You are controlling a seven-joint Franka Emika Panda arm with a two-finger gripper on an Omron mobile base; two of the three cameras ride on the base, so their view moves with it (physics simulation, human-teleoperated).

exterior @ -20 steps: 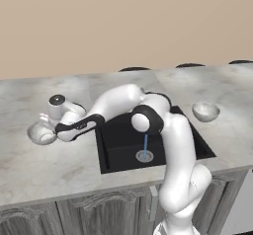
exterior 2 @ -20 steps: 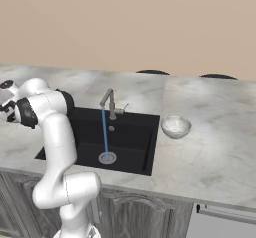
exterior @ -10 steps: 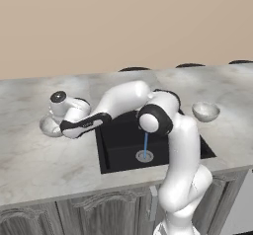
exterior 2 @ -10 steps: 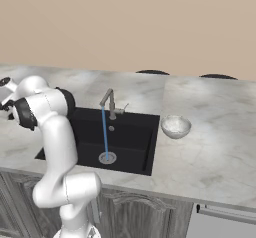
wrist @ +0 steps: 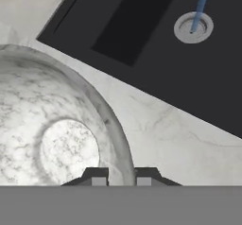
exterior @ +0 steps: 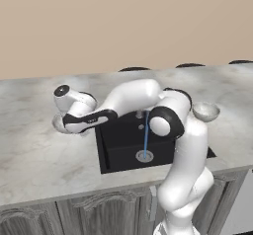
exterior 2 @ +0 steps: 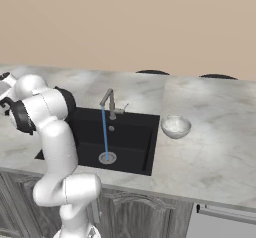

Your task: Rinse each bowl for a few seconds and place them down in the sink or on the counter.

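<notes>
One speckled white-grey bowl takes up the left of the hand view, and my gripper is shut on its rim, one fingertip inside and one outside. In the left base view this bowl hangs just above the counter, left of the black sink, with the gripper at its right side. The other bowl sits upright on the counter right of the sink. A thin blue water stream falls from the faucet onto the drain.
My arm arches over the sink's left half from the base in front of the counter. Grey cabinet doors run under the worktop. A beige wall stands behind the counter, with dark chair backs along its far edge.
The gripper has carried the bowl to the right, from farther left on the counter toward the sink's left edge. The other bowl and the water stream are unchanged.
</notes>
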